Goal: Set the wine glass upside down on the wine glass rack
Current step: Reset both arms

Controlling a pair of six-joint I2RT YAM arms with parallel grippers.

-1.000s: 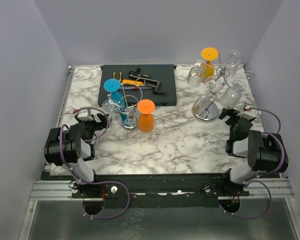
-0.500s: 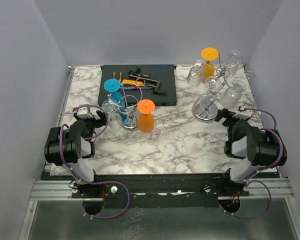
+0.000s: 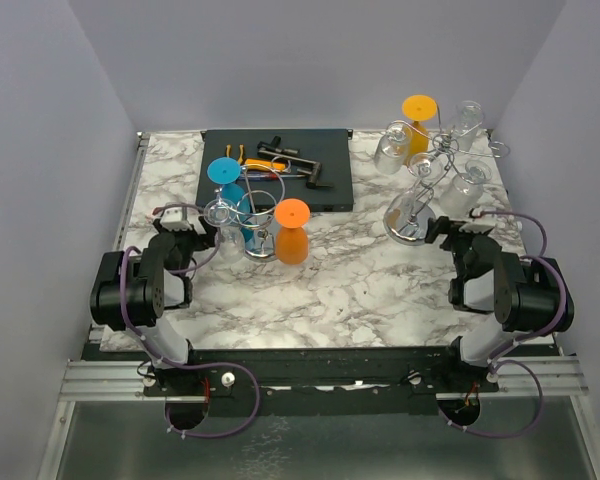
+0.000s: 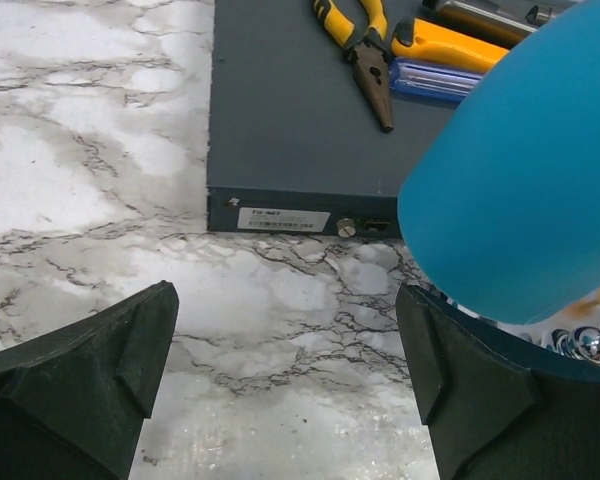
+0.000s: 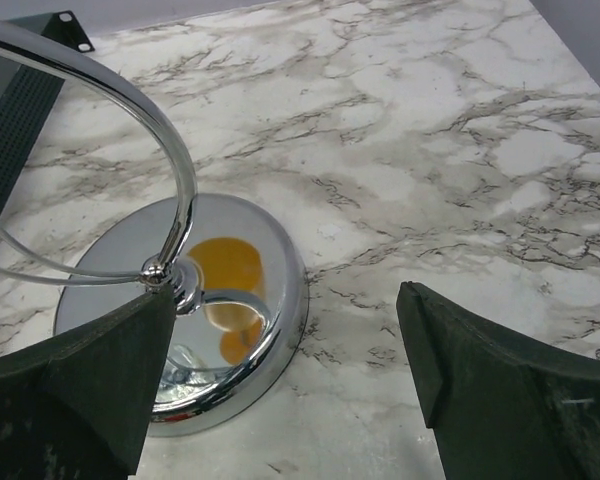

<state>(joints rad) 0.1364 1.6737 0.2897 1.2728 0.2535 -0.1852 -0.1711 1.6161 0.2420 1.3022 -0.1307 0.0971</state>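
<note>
**Both arms crept in toward the racks, claws wide**

Since the earlier frame the left gripper had edged forward toward the left rack, and the right gripper had slid in toward the right rack. Both claws stood spread wide, nothing between the fingers.

Marble table carried everything. At the far centre lay a dark flat case with tools on top. The left rack stood just in front of it. The right rack stood at the far right on a chrome base, with the right claw just beside that base.

Blue wine glass was at the left rack, foot up, close to the left claw's right finger. Orange wine glass sat foot up beside the same rack; could not tell whether it hung from the wire or rested on the table. A second orange glass and clear glasses hung on the right rack.

Yellow-handled pliers lay on the case. A white sticker on the case's near edge bore print too small to read.
</note>
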